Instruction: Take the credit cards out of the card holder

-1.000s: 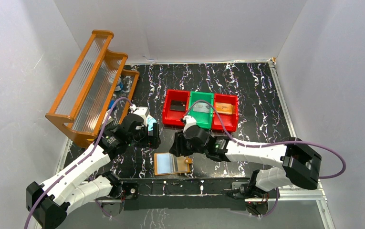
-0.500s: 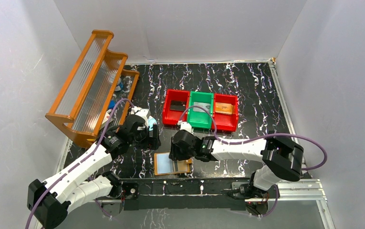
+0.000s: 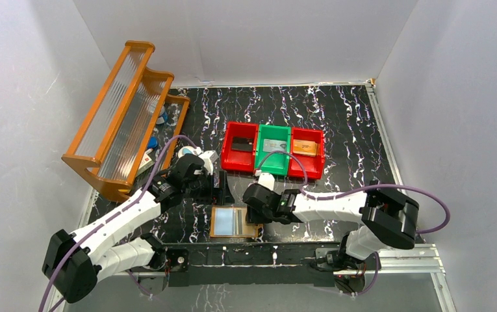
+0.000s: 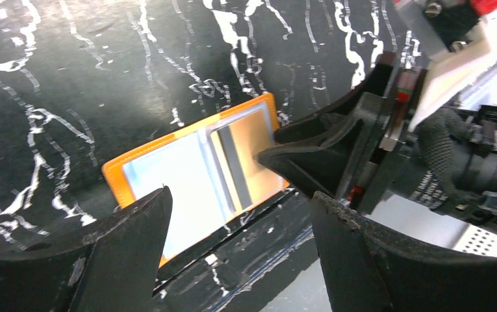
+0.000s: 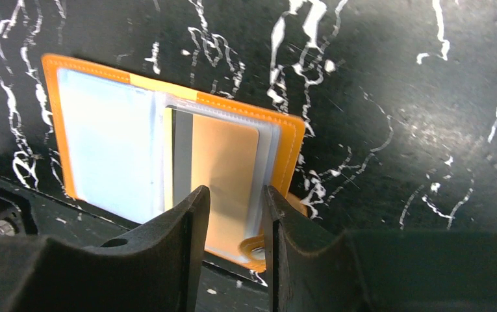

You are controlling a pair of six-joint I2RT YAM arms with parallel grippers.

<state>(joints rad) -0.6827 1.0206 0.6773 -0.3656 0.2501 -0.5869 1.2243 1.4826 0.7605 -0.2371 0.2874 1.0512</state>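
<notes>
Blk marbled tbl (image 3: 349, 130): orange card holder (image 3: 232, 224) (near edge), red/grn bins (image 3: 236, 166), wood rack (image 3: 112, 123).

Your top camera looks down from high behind the near edge, taking in the whole black, white-veined marbled table (image 3: 336, 117). Your left wrist camera sits low and close, facing that near edge; your right wrist camera looks steeply down, closer still. All three share the flat orange rectangular card holder (image 3: 229, 222).
</notes>
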